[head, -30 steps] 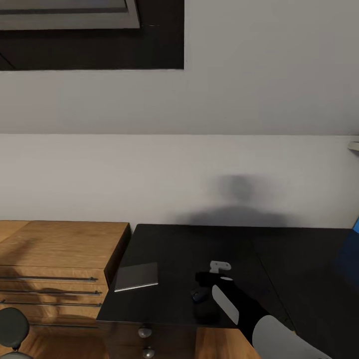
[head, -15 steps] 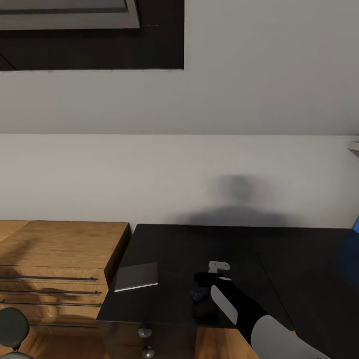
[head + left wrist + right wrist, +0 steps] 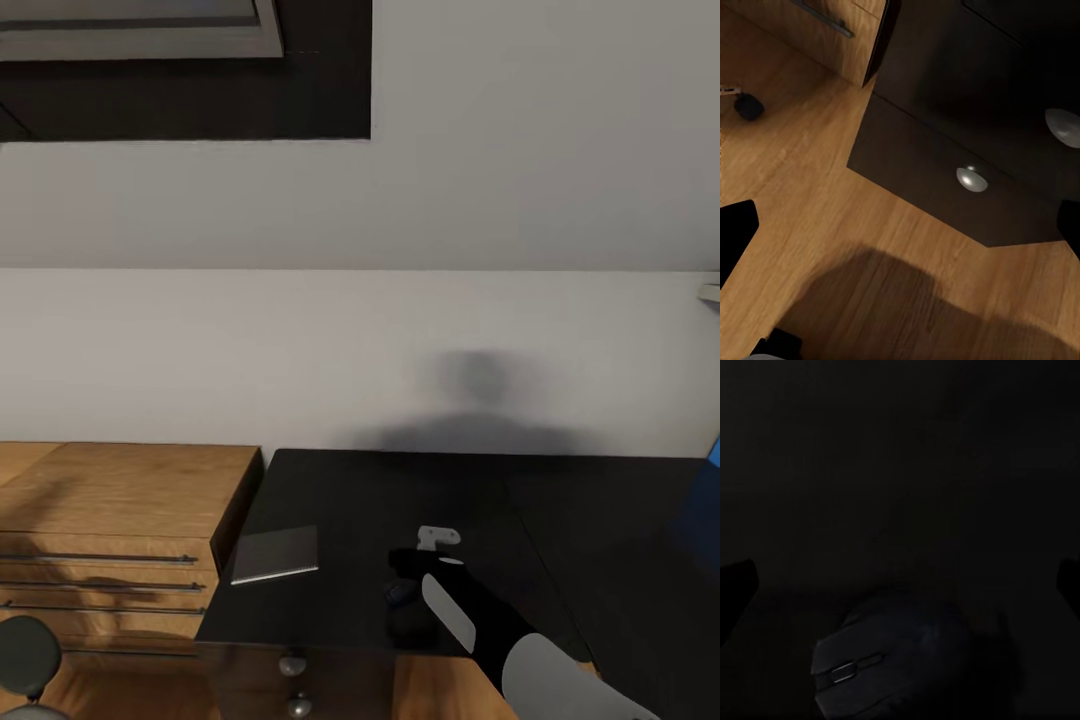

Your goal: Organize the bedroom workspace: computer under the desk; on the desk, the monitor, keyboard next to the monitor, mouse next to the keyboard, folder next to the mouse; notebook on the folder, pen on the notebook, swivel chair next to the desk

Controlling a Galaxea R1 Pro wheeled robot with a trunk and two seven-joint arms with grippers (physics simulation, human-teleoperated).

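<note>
Desk: long black matte-topped desk, flat and smooth, dark drawer fronts below with round silver knobs; stood against pale grey-white wall.
Mouse: small dark rounded oval mouse, lay on desk top near front edge, just beside right gripper; in right wrist view seen close, glossy domed shell, scroll wheel slot visible; long axis there ran roughly between the two finger edges, wheel end toward one side.
Notebook: thin flat grey rectangle with pale edge, lay flat on desk's left end, well apart from mouse; long axis roughly parallel to desk front, slightly skewed.
Right gripper: black, on white-and-black arm, low over desk by mouse; fingers at both edges of right wrist view, spread wide, mouse between them, contact not discernible.
Left gripper: dark fingertips at frame edges in left wrist view, spread apart, nothing between; over light wood plank floor, shadowed.
Cabinet: light wood cabinet with long bar handles, touching desk's left end.
Head-only: notebook, wall, dark-framed skylight, blue panel at right.
Head and left wrist: floor grain.
</note>
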